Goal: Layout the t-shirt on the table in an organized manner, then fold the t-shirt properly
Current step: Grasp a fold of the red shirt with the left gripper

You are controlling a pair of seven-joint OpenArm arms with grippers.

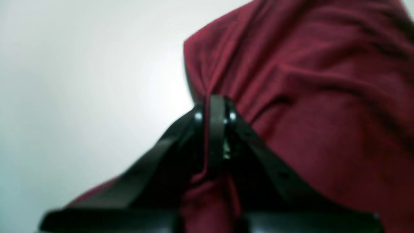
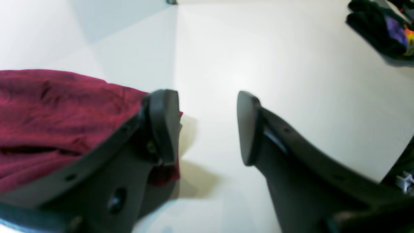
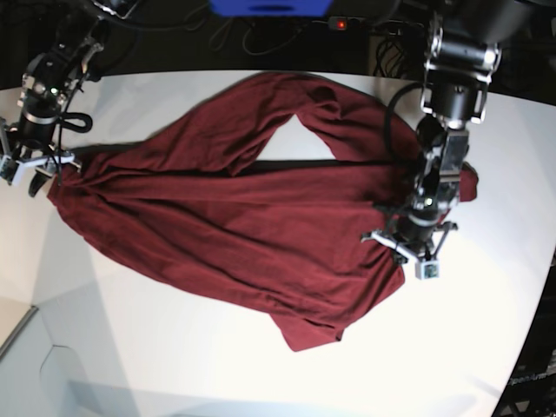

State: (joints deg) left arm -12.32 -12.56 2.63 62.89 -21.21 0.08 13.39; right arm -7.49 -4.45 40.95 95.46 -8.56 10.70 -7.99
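Shirt: the maroon t-shirt [image 3: 252, 221] lies spread but crumpled across the middle of my white counter [image 3: 452, 347], running from the left edge of the base view to the right side, with long creases through the body.
Shirt shape: a bare triangle of counter shows through near the far edge, where two parts of the cloth part; one corner of the fabric points toward the near side, below the middle.
Left tool: my left tool [image 1: 215, 106] is pinched tight on a fold of the t-shirt [image 1: 307, 97]; in the left wrist view the two fingers meet with red cloth gathered between and around them, wrinkles fanning out from the pinch.
Left tool place: in the base view it sits at the right end of the shirt [image 3: 415, 234], down on the fabric.
Right tool: my right tool [image 2: 207, 126] stands wide apart and grips nothing; bare counter [image 2: 258, 58] shows between its pads.
Right tool place: at the left end of the shirt in the base view [image 3: 35, 165]; one finger [image 2: 165, 126] is just over the hem of the red cloth [image 2: 58, 110], the other over bare counter.
Elsewhere: a dark bundle with coloured patches [image 2: 385, 29] lies far off on the counter in the right wrist view; I cannot tell what it is.
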